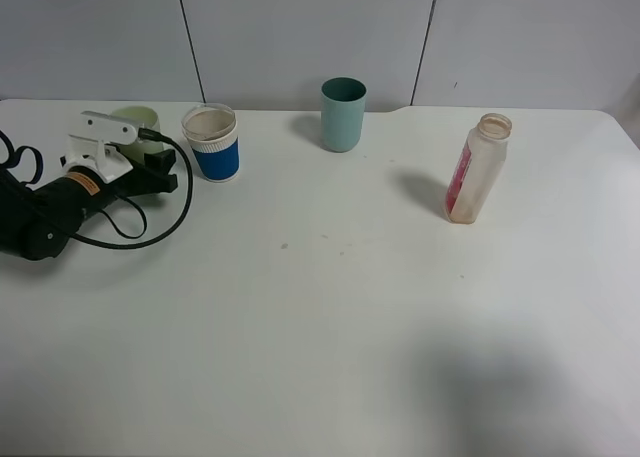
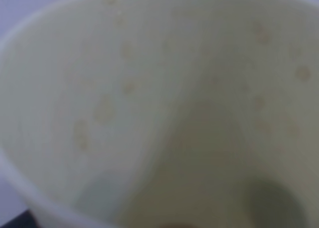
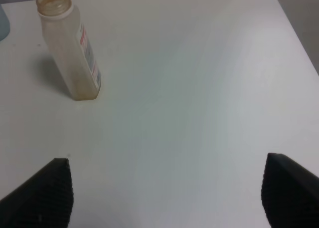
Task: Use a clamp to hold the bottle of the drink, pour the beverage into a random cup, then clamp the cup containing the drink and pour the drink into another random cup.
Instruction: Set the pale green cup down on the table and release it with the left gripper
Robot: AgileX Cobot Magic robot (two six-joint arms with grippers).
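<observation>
Fingers of the right gripper (image 3: 164, 193) stand wide apart in the right wrist view, two dark ribbed tips at either side of the frame with bare table (image 1: 330, 317) between them and nothing held. That gripper does not show in the high view. Ahead of it the bottle (image 3: 70, 46) stands upright and uncapped, pale and nearly clear with a faint tan tinge low inside, its red-and-white label on one side; in the high view it sits on the right part of the table, well apart from the cups. The left gripper (image 1: 160, 172) lies far left near the back edge, its black fingers reaching toward a pale green cup (image 1: 138, 127) that is mostly hidden behind the white wrist mount. Whether those fingers grip the cup or merely flank it cannot be told from the high view. The left wrist view is filled by that cup's blurred interior (image 2: 164, 113), speckled with small tan spots, with only a bit of a dark finger visible at the bottom left corner. Just beside it to the right stands a blue cup (image 1: 212, 143) with a white rim, upright. A teal cup (image 1: 343, 114) stands upright farther right along the back, apart from both.
</observation>
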